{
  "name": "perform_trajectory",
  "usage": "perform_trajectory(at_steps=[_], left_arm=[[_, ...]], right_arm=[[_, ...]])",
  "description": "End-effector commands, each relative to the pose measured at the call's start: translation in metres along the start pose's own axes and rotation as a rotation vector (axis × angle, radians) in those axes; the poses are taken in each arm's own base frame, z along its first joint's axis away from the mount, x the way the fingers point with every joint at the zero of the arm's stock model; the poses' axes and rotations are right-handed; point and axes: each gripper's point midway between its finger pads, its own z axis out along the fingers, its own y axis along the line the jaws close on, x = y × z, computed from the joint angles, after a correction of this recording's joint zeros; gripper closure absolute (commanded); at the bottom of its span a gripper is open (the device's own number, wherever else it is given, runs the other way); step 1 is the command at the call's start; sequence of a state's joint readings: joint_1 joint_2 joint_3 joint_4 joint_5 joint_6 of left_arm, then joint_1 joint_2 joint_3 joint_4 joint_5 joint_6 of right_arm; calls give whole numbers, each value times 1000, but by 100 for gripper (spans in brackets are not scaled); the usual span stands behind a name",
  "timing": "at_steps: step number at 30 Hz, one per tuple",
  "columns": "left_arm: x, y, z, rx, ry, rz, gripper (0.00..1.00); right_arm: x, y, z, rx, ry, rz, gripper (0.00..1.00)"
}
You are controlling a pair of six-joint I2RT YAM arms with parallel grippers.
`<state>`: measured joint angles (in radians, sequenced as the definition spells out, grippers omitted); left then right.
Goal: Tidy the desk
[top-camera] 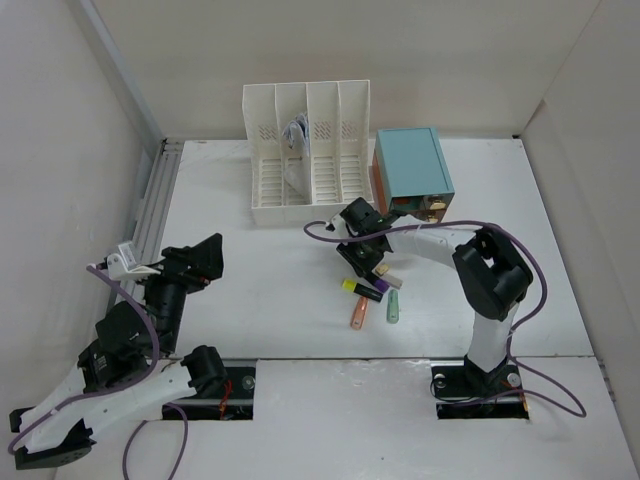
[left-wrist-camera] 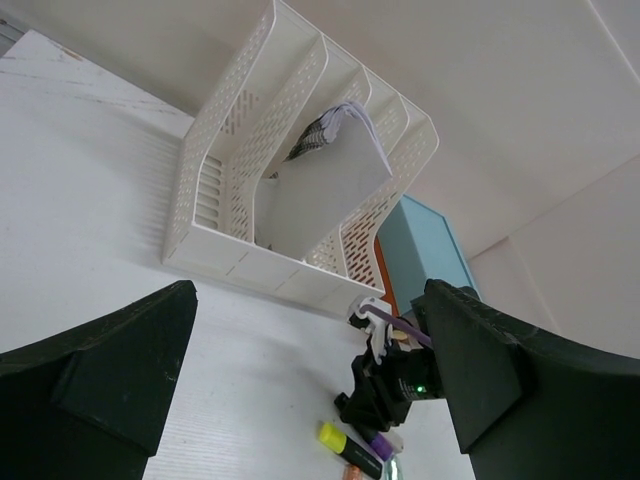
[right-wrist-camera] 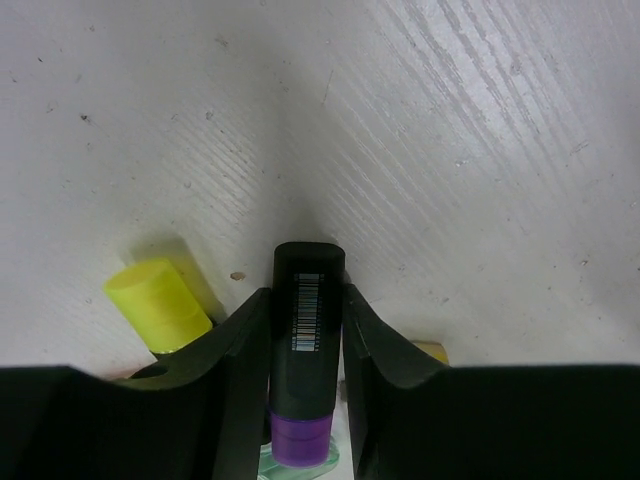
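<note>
Worktop [top-camera: 270, 310] spans the whole view, with white walls round it and a metal rail [top-camera: 150, 205] along its left edge. Left pincer [top-camera: 203, 258] is near the rail, fingers [left-wrist-camera: 120, 370] wide apart, nothing between them. White file rack [top-camera: 310, 150] is back centre, papers [left-wrist-camera: 330, 180] in one slot. Right pincer [right-wrist-camera: 306, 310] is clamped on a black marker [right-wrist-camera: 308, 270] with a purple end, in front of the rack. Yellow-capped highlighter [right-wrist-camera: 158, 305] is just beside it. Orange pen [top-camera: 357, 314] and green pen [top-camera: 394, 307] lie near. Teal box [top-camera: 412, 165] is just right of the rack.
</note>
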<state>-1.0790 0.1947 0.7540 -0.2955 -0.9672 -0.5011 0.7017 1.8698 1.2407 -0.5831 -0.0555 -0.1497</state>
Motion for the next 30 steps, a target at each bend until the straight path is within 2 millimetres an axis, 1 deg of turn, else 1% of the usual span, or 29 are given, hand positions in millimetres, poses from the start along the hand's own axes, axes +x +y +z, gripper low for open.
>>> perform_trajectory(at_steps=[1, 2, 3, 4, 5, 7, 8, 10, 12, 14, 15, 17, 18, 19, 20, 21, 22, 23, 24, 25, 26, 27, 29, 30], left_arm=[[-6, -1, -1, 8, -19, -15, 4], [-6, -1, -1, 8, -19, -15, 4], [-6, -1, -1, 8, -19, -15, 4], [-6, -1, -1, 8, -19, -15, 4], [-6, -1, -1, 8, -19, -15, 4], [-6, -1, -1, 8, -19, -15, 4], [-6, -1, -1, 8, -19, -15, 4], [-6, -1, -1, 8, -19, -15, 4], [-5, -1, 1, -2, -20, -7, 4], [-5, -1, 1, -2, -20, -16, 4], [-5, -1, 1, -2, -20, -16, 4], [-5, -1, 1, -2, -20, -16, 4], [-5, -1, 1, -2, -20, -16, 4], [-5, -1, 1, -2, -20, -16, 4], [-5, -1, 1, -2, -20, -16, 4], [-5, -1, 1, -2, -20, -16, 4], [-5, -1, 1, -2, -20, -16, 4], [-5, -1, 1, -2, -20, -16, 4], [-5, -1, 1, -2, -20, -16, 4], [-5, -1, 1, -2, -20, -16, 4], [-5, -1, 1, -2, -20, -16, 4], [-5, -1, 1, -2, -20, -16, 4], [-5, -1, 1, -2, -20, -16, 4], [-5, -1, 1, -2, -20, -16, 4]], right_arm=[[4, 11, 5, -47, 17, -5, 96], [-2, 12, -1, -55, 1, -17, 100], [-2, 12, -3, -56, 5, -17, 100], [-15, 12, -10, -65, -33, -37, 100], [-21, 14, -19, -74, -54, -51, 100], [-30, 16, -30, -87, -92, -68, 100], [-43, 16, -45, -88, -138, -83, 100], [-56, 17, -62, -88, -185, -111, 100], [-78, 15, -89, -70, -274, -141, 100], [-91, 12, -110, -46, -333, -145, 100], [-106, 3, -133, -12, -406, -148, 100], [-120, -18, -158, 41, -485, -120, 100], [-130, -26, -177, 63, -538, -110, 100], [-134, -36, -196, 89, -588, -97, 100], [-139, -57, -210, 131, -635, -65, 100], [-141, -71, -221, 171, -666, -34, 100], [-142, -84, -235, 216, -702, -13, 100], [-138, -109, -247, 271, -727, 28, 100], [-141, -123, -251, 299, -758, 44, 100], [-136, -133, -256, 322, -770, 61, 100], [-136, -139, -259, 316, -785, 66, 100], [-133, -152, -260, 337, -792, 69, 100], [-129, -157, -253, 336, -790, 76, 100], [-128, -160, -254, 337, -790, 71, 100]])
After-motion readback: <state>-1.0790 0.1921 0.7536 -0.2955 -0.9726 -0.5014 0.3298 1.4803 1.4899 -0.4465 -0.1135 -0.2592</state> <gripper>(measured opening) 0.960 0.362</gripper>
